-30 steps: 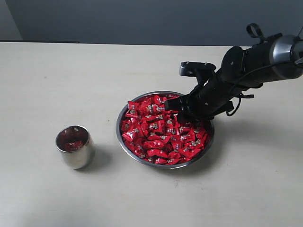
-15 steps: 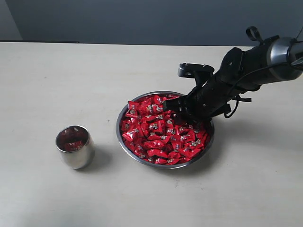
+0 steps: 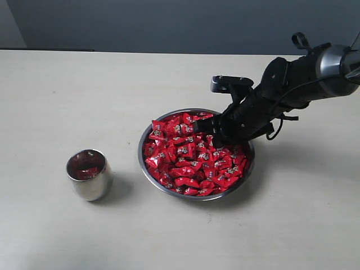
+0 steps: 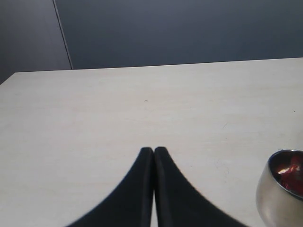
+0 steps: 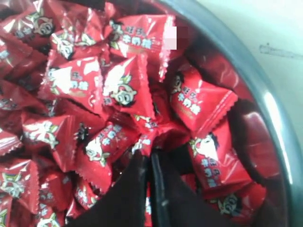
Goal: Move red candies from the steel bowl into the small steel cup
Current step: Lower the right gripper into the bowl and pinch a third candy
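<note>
– As the red candies (image 3: 191,154) lie heaped in the steel bowl (image 3: 140,160), where does the right tool (image 5: 150,158) stand?

– Tips down in the heap, on the bowl's side nearest the right arm, inside the rim. Jaws stand pressed together. One wrapper's crimped edge lies right at the tips; whether it is pinched between them I cannot tell.

– And beyond the bowl?

– The small steel cup (image 3: 89,174) stands upright on the bench (image 3: 67,95), well apart from the bowl, on the side away from the right arm. Something red shows inside it. The left tool (image 4: 154,151) hangs over the bench near the cup, jaws together, holding nothing.

– Recommendation for the step in hand?

– Judged a pick from the heap. Lift straight up and slowly, so that neighbouring wrappers slide off and not out over the rim. Confirm a candy is in the tips before crossing to the cup; the foil looks slippery and a corner grip may let go. If the tips are empty, reopen and bite a candy's body, not its edge.
</note>
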{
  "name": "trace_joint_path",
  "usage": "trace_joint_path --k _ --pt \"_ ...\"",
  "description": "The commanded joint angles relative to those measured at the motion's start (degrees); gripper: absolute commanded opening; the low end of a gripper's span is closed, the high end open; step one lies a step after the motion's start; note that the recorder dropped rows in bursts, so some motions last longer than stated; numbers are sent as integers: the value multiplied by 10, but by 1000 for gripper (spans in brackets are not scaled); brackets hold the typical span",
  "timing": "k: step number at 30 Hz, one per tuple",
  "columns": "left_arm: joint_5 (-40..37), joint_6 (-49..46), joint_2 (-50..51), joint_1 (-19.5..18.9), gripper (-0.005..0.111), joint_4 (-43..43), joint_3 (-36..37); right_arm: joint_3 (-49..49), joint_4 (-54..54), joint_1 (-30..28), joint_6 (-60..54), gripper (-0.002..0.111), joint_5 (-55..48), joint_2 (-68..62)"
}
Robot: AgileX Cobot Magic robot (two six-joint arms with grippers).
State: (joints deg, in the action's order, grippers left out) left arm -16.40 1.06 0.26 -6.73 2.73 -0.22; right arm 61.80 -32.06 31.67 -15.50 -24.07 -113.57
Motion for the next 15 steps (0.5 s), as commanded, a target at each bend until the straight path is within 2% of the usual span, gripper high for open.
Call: trace_joint_path --k 1,15 --pt "1 1 -3 0 0 -1 2 2 18 -3 -4 -1 4 16" --pt "1 1 -3 0 0 -1 2 2 75 -3 10 -1 2 85"
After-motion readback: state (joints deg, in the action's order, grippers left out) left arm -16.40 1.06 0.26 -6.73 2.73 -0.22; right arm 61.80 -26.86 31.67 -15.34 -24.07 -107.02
